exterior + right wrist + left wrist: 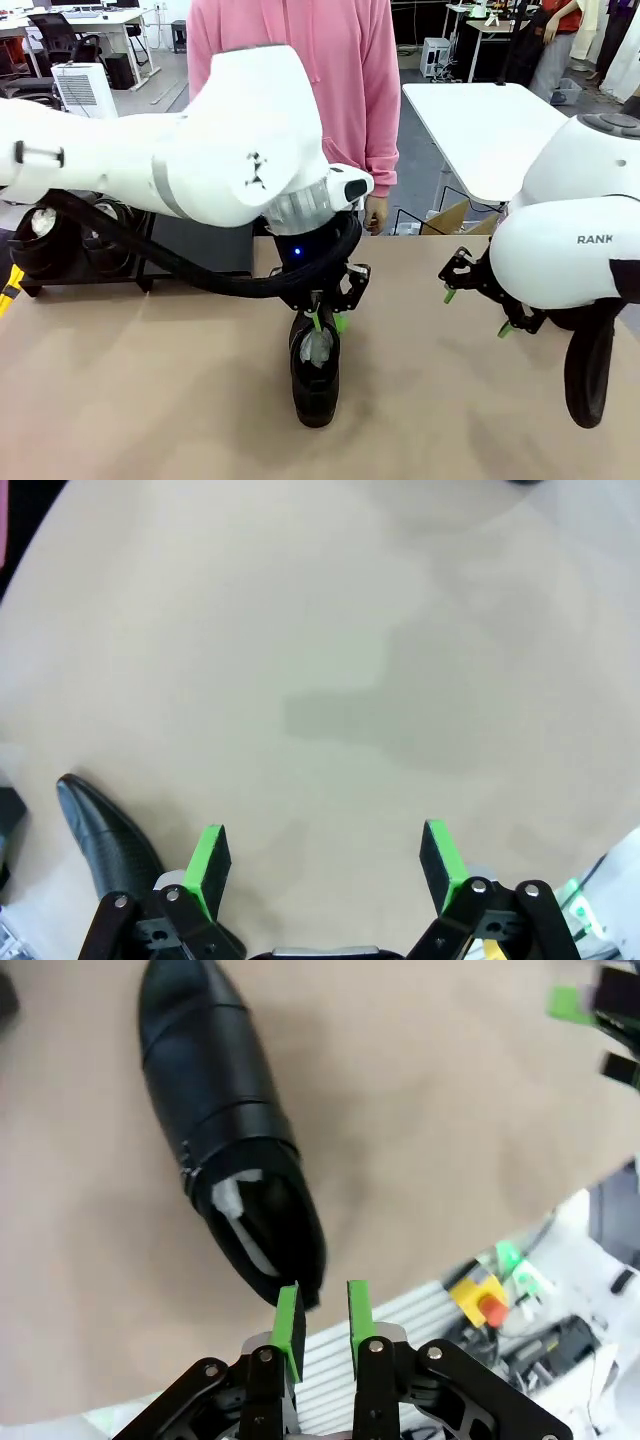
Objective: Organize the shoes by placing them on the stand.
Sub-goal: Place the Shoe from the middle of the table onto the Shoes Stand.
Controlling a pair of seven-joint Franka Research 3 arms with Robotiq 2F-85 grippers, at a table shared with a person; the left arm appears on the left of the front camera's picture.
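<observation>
Currently, the step in hand was judged to be the pick-up of a loose shoe, with placement on the stand not yet done.

Front view: one shoe (pixel 315 378) stood on the table (pixel 150 400) midway between the left and right edges, toe toward the far edge. The left gripper (pixel 329 321) hung directly over its heel opening. The stand (pixel 195 248) sat at the far left corner and carried two shoes (pixel 40 238). The right gripper (pixel 477 312) hovered above the right half of the table. A person (pixel 300 60) stood at the far edge.

Left wrist view: the left gripper (pixel 322 1312) had its jaws narrowed to a slim gap with nothing between them. The heel of the shoe (pixel 220 1130) lay just at the tip of one pad (pixel 289 1318).

Right wrist view: the right gripper (pixel 325 855) was spread wide and empty over bare table. The same loose shoe (pixel 105 840) lay beside one of its fingers.

The next move would call for seating one pad inside the heel collar and one outside, clamping, lifting clear, then carrying toward the far left corner.
</observation>
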